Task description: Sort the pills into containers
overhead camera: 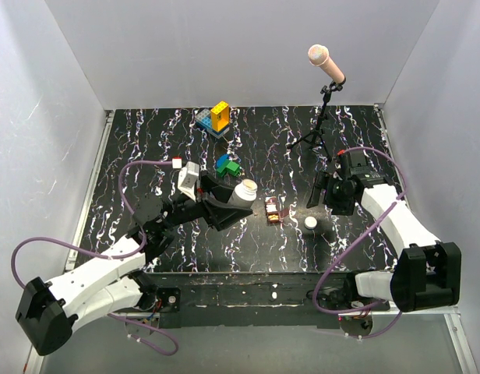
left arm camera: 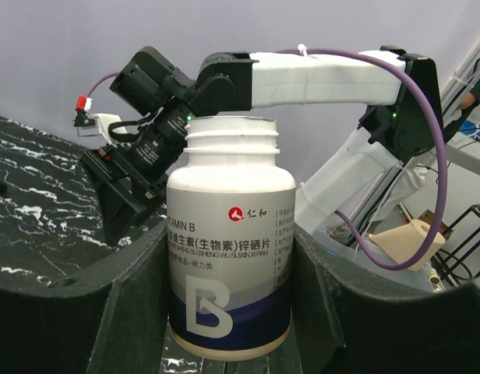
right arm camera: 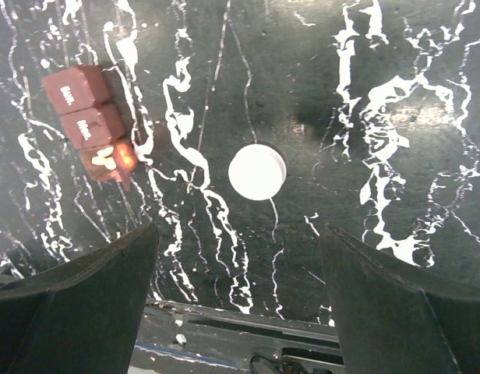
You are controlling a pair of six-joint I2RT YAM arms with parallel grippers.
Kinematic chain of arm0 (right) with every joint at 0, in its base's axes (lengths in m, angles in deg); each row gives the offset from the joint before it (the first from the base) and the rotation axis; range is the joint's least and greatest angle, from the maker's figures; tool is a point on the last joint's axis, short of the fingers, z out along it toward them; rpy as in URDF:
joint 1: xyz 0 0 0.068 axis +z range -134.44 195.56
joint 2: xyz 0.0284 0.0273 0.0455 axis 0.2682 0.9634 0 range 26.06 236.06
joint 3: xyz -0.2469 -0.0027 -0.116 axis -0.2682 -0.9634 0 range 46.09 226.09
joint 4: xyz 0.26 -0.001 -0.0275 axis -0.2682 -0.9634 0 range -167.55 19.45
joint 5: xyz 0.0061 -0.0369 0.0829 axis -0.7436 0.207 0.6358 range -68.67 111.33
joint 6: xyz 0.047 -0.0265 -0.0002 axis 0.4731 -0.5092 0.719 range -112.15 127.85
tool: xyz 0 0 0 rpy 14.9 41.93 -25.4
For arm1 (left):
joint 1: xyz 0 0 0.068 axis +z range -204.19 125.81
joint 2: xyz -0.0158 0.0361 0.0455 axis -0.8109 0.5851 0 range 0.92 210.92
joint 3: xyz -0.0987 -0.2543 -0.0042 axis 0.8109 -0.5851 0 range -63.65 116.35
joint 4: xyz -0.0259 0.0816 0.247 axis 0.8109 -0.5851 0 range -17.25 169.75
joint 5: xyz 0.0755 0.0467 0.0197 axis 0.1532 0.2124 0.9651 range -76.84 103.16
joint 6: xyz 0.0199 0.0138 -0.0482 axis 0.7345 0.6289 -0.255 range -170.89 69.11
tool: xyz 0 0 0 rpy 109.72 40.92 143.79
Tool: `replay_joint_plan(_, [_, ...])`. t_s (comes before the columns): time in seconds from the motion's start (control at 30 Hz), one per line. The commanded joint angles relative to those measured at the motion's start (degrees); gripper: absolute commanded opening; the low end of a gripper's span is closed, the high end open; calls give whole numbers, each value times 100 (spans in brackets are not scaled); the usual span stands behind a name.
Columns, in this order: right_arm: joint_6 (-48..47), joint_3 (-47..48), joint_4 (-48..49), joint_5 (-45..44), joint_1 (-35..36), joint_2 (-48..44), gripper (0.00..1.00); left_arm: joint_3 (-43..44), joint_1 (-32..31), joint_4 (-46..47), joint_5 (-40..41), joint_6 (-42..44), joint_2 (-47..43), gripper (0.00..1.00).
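At centre frame from above, the left end effector (overhead camera: 234, 202) clamps the uncapped bottle (overhead camera: 245, 191), roughly upright, with the pill box (overhead camera: 273, 210) just right. The right end effector (right arm camera: 238, 234) hangs spread wide, empty, over the cap (right arm camera: 257, 171). Bottle's contents hidden; one open cell shows pills (right arm camera: 105, 158); lid lettering blurred.

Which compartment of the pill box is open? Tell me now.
The end compartment of the pill box, nearest the white cap: pale pills show inside it, while the other two are covered by dark red lids with print.
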Motion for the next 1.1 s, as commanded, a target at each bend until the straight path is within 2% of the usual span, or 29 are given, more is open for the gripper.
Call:
replay_joint_plan(0.0, [77,336,-273,-539,101,170,90,317,35,-603,-21,324,-252,0])
replay_joint_plan(0.23, [121,652,-422,-716,434,522,89,334,35,-1113,67,509,-499,0])
replay_joint_plan(0.47, [191,837,-431,-716,733,961,88,334,35,-1149,67,482,-508,0])
replay_joint_plan(0.57, [182,820,-396,-628,769,1163,82,334,26,-1175,67,473,-490,0])
replay_joint_plan(0.87, [200,679,-396,-707,787,1673,79,343,35,-1254,59,465,-490,0])
replay_joint_plan(1.07, [191,582,-273,-707,787,1928,73,334,35,-1333,94,456,-543,0])
